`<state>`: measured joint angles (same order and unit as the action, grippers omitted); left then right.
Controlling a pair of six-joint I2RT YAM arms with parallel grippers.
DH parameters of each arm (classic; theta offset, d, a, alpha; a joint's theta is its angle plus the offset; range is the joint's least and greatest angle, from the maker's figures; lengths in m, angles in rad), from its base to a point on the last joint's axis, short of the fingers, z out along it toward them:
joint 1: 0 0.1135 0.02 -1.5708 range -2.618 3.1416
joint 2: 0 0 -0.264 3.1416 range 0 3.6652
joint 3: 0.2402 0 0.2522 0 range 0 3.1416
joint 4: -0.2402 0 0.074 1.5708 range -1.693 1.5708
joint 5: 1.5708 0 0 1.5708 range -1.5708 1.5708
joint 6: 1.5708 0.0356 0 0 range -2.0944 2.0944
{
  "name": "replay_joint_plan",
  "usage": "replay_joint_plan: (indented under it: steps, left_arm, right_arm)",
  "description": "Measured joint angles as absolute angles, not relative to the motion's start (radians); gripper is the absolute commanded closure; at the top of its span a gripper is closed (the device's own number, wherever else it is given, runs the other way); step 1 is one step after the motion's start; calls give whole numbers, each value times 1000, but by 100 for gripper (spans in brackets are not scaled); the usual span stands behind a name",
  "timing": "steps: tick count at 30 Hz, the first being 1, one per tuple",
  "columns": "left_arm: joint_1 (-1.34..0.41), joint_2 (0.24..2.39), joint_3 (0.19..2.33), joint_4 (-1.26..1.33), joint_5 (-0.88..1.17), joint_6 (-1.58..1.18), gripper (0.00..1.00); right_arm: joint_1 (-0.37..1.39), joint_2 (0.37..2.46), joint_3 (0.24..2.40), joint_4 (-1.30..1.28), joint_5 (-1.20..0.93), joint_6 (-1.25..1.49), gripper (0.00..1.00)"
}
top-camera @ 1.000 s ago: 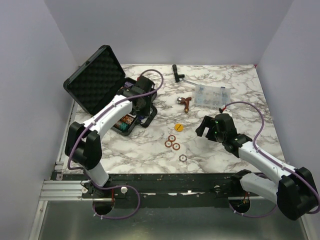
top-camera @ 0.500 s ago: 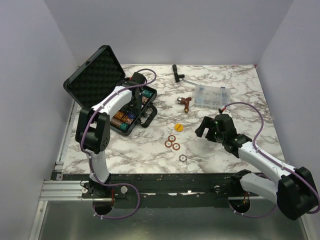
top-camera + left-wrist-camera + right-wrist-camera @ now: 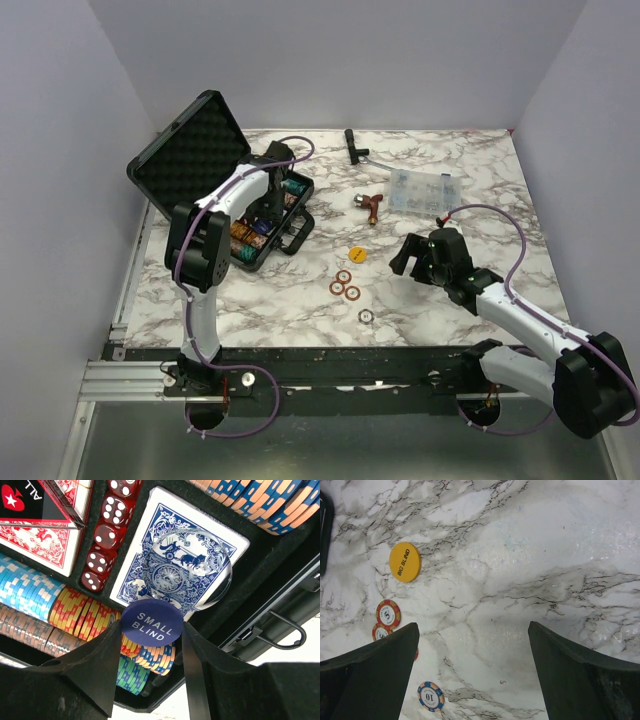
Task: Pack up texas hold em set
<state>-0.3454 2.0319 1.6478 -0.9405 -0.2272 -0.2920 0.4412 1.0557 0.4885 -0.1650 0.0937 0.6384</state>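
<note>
Right now the step in hand looks like stowing the small round buttons. L gripper hovers over the open black briefcase at the back-left corner of the surface, pinching a blue SMALL BLIND button by its edges btw both fingers. Directly beneath: blue card deck in its slot, red dice beside it, rows of multicoloured chips along the tray. R gripper hangs w/ jaws spread wide, holding nothing, above bare marble near the surface's middle. Close by lie a yellow BIG BLIND button & several loose chips, all outside the case. Next move, as I judge it: lower the blue button into the tray & release w/o knocking the deck. The yellow button then needs picking up; flat on marble, likely awkward to pinch.
</note>
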Motion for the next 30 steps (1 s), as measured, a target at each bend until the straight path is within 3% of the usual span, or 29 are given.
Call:
replay_joint_plan:
  steps: [19,22,27,30]
  left_arm:
    - [-342,2038,1640,-937,-227,-281,85]
    - [-342,2027,1624,-922,-229,-281,76]
    - [-342,2026,1623,-919,-228,-281,50]
    - [-342,2026,1625,-921,-227,-281,40]
  right_arm:
    - [441,1091,485,-154,85,638,8]
    - [441,1091,485,-153,85,638,8]
    - [441,1091,485,-151,84,638,8]
    - [441,1091,485,-152,84,638,8]
